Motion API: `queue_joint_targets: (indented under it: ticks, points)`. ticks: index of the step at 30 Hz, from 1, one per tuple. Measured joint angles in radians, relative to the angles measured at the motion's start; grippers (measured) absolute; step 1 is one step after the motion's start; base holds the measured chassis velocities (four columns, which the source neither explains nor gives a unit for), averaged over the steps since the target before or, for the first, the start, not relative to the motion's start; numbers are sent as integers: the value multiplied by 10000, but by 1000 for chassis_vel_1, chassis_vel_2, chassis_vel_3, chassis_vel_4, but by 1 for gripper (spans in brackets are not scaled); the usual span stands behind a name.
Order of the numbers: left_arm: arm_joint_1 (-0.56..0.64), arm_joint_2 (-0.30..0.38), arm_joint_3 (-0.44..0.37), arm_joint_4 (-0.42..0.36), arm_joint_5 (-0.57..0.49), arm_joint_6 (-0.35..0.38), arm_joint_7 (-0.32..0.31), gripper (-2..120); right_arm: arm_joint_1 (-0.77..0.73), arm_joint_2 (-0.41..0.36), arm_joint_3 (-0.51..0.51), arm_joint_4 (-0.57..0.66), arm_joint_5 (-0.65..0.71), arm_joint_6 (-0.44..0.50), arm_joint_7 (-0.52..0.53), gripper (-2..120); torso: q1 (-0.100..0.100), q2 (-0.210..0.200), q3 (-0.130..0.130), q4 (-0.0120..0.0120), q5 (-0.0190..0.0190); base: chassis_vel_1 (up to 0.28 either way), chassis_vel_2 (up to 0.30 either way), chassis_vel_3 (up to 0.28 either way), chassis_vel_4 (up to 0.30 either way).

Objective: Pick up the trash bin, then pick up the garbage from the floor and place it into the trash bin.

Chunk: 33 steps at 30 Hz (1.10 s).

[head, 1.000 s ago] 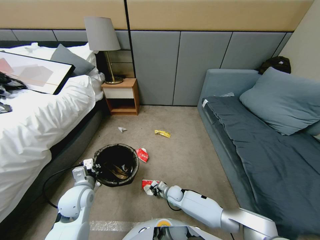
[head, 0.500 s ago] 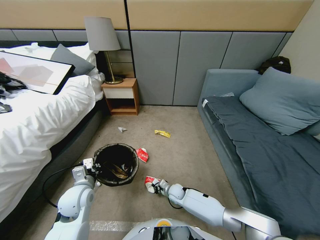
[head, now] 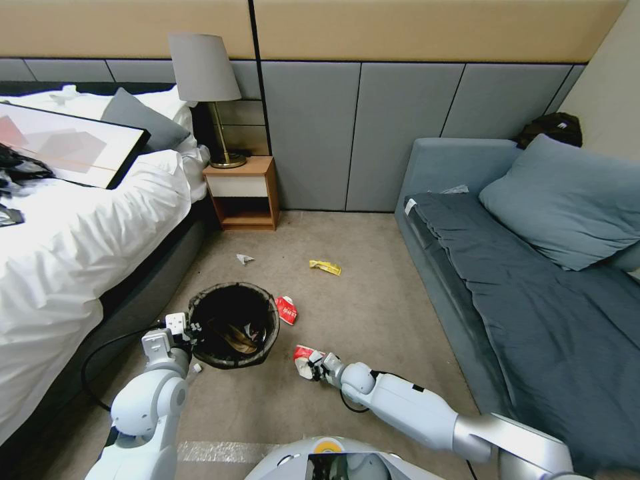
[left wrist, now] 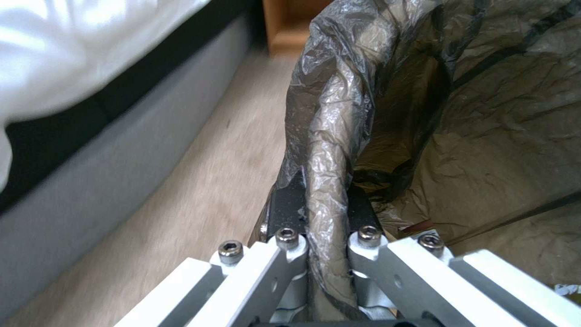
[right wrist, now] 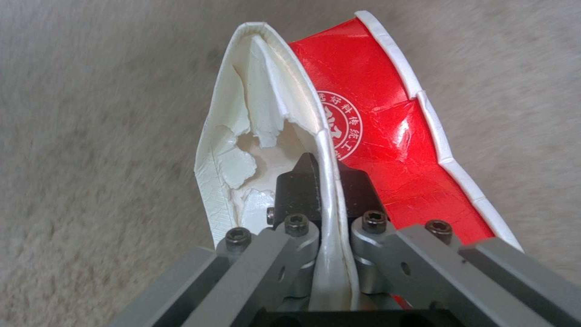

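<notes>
One trash bin, five scraps: one in right pincer.

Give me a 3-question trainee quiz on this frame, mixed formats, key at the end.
1. True or false: the left claw is shut on the bag-lined rim of the trash bin.
2. Multiple choice: what does the right claw hold? A) yellow wrapper B) torn red-and-white paper cup C) nothing
3. Short answer: besides the held piece, how many pieces of garbage lie on the carpet in the head view?

Key
1. True.
2. B, the red-and-white cup, pinched by its white wall.
3. Four: the red-and-white wrapper beside the bin, the yellow wrapper, the small pale scrap and the small white piece by the left arm.
</notes>
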Motion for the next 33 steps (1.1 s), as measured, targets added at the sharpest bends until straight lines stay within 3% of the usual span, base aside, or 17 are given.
queue_joint_targets:
  ticks: [10,16,17,20,25,28,33]
  points:
    - [242,-118,134,-547,282,0,185,0,194,-933,1198,1661,830,-383,449,0,0,0,1,-1,-1,0,0,0,0]
    - [360,-80,230,-795,248,0,292,0,-12,-1744,2863,3871,1992,-539,844,0,0,0,0,0,-1,0,0,0,0]
    - [360,-80,230,-795,248,0,292,0,-12,-1744,2863,3871,1992,-539,844,0,0,0,0,0,-1,0,0,0,0]
    - [319,-41,325,-592,254,0,325,0,-172,-2369,4072,5497,3053,-591,1249,0,0,0,0,-2,-2,0,0,0,0]
    - [258,-88,398,-439,282,0,325,0,-186,-2797,4818,6485,3637,-809,1527,0,0,0,0,0,-2,0,0,0,0]
    - [168,-97,414,-247,293,0,324,0,-159,-3420,6027,7687,4656,-1028,1897,0,0,0,0,-2,0,0,0,0,0]
    - [150,-106,432,-116,357,0,326,0,263,-3829,6817,8632,5856,-1210,2173,0,0,-1,0,-2,-1,0,0,0,0]
